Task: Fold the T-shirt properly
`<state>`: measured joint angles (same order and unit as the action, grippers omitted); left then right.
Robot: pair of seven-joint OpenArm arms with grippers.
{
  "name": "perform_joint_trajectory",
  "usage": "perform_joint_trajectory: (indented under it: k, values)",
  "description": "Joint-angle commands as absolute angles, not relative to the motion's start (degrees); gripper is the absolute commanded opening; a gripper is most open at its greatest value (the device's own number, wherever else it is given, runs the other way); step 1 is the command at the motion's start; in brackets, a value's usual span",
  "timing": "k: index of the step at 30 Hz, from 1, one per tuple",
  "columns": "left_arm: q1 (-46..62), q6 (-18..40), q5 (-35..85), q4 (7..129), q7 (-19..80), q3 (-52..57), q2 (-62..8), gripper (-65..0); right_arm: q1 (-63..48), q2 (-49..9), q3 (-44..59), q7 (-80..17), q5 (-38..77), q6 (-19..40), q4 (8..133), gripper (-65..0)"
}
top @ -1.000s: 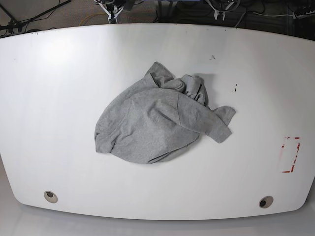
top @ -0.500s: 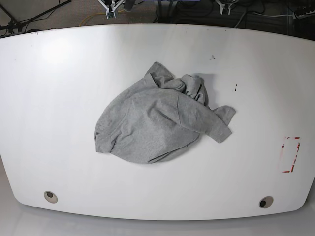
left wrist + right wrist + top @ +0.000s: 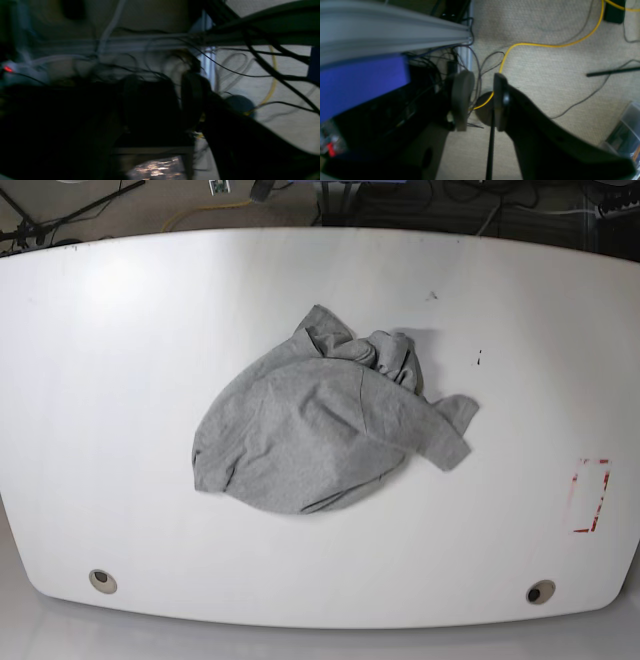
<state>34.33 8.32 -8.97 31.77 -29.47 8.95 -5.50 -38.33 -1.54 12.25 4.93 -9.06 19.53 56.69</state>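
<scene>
A grey T-shirt (image 3: 325, 425) is seen lying in a crumpled heap near the middle of the white worktop (image 3: 120, 380) in the base view. It is bunched into a rounded mound, with a tighter knot of folds at its far right side and one sleeve stuck out towards the right. No lettering is shown on the cloth that faces up. A red-edged mark (image 3: 590, 495) is found near the right edge of the worktop, well apart from the T-shirt, and two round holes are set near the near edge, one at the left (image 3: 101, 580) and one at the right (image 3: 540, 591). Neither arm is seen over the worktop in the base view. In the right wrist view, the right pincer (image 3: 480, 100) is held over a beige carpet floor (image 3: 557, 75), with its two fingers (image 3: 461, 100) standing apart and nothing between them; a yellow cable (image 3: 545, 45) is trailed across the floor beyond it, and a grey metal rail (image 3: 395, 32) is seen at the far left. The left wrist view is dark and blurred; dark cables (image 3: 275, 75) and the carpet are made out, and whether the left pincer is apart or together cannot be told.
</scene>
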Motion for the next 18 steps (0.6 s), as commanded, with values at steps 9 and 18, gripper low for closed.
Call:
perform_joint_trajectory:
  k: [9,18]
  values:
    - [51.56,8.31,-1.89,59.21,-29.93,9.10,-8.40,-39.2,-53.32,-2.42,11.91,-1.01,4.18,20.09,81.89,-49.1]
    - [62.29,8.57,11.74,74.07,-29.93,8.75,-12.79,-39.2,-66.68,-2.33,12.35,-1.80,8.22,20.09,102.99,-49.1]
